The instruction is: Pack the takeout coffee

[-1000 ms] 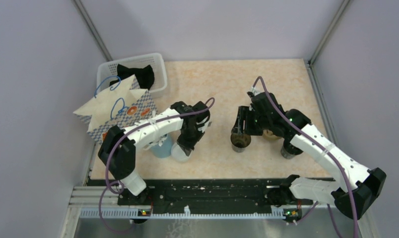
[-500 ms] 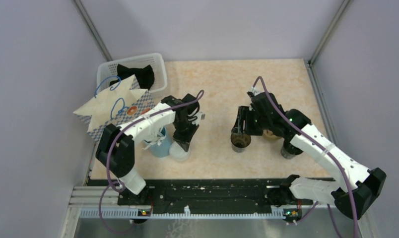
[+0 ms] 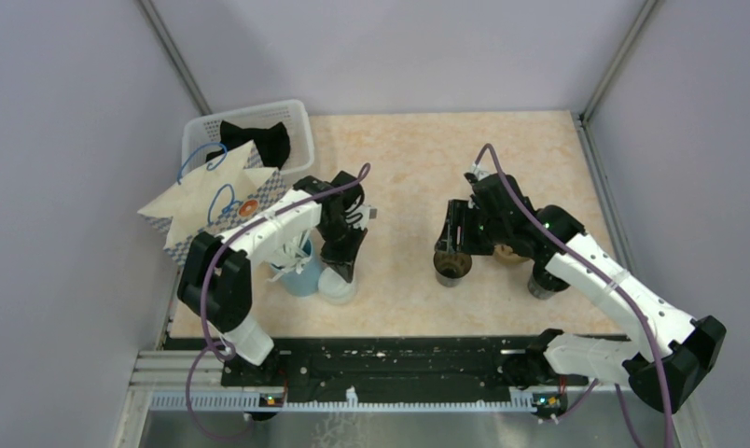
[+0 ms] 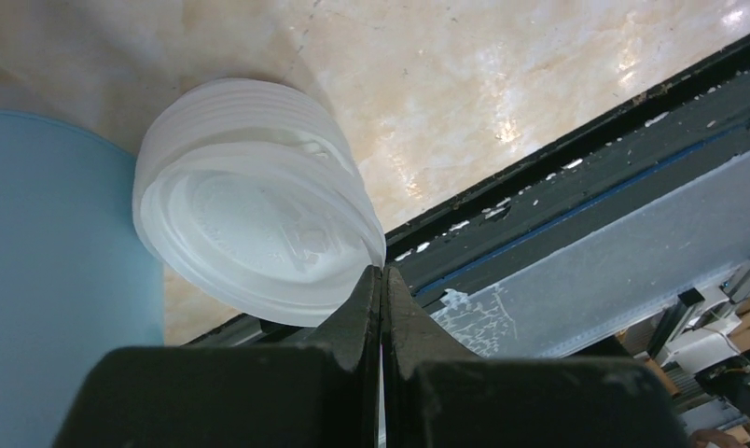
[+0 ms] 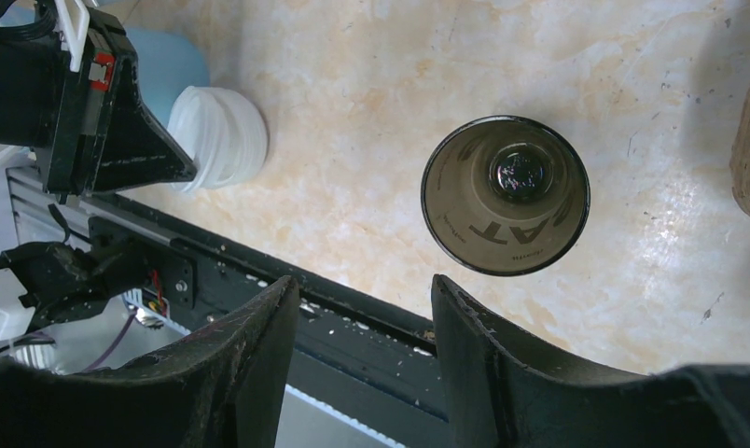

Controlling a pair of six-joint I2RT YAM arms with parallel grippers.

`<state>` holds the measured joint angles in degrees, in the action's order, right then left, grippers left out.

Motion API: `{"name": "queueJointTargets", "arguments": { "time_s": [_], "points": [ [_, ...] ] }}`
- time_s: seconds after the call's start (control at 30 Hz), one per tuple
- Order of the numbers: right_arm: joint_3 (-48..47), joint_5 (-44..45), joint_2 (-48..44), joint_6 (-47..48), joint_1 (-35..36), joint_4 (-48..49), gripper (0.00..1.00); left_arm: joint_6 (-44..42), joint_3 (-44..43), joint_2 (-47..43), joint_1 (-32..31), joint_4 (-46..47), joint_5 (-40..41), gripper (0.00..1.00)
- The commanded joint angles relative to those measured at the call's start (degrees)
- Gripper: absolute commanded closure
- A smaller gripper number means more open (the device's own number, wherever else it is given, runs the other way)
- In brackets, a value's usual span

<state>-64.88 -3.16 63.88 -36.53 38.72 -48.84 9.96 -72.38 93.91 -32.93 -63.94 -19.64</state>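
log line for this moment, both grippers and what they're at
left gripper: shut, tips at white lid stack rim | right gripper: open, empty, by lidless dark cup | light blue cup: beside lids

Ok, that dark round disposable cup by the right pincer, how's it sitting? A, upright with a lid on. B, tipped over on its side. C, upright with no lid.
C: the right wrist view looks straight down into the open mouth of the dark round disposable cup, and its bottom shows with no lid over it.
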Motion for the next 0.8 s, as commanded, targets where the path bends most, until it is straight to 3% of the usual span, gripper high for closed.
{"name": "queueJointTargets", "arguments": {
  "time_s": [0.0,0.77],
  "points": [
    [-1.63,-0.66,-0.17,0.73,-0.39,1.26,0.45,1.97,-1.69,-0.19,0.30,-2.24,4.32,1.00],
    [-1.66,-1.60,0.72,1.20,-0.40,2.12,0.45,8.80,-9.18,-1.07,-5.95,-10.58,17.87,1.00]
  ]
}}
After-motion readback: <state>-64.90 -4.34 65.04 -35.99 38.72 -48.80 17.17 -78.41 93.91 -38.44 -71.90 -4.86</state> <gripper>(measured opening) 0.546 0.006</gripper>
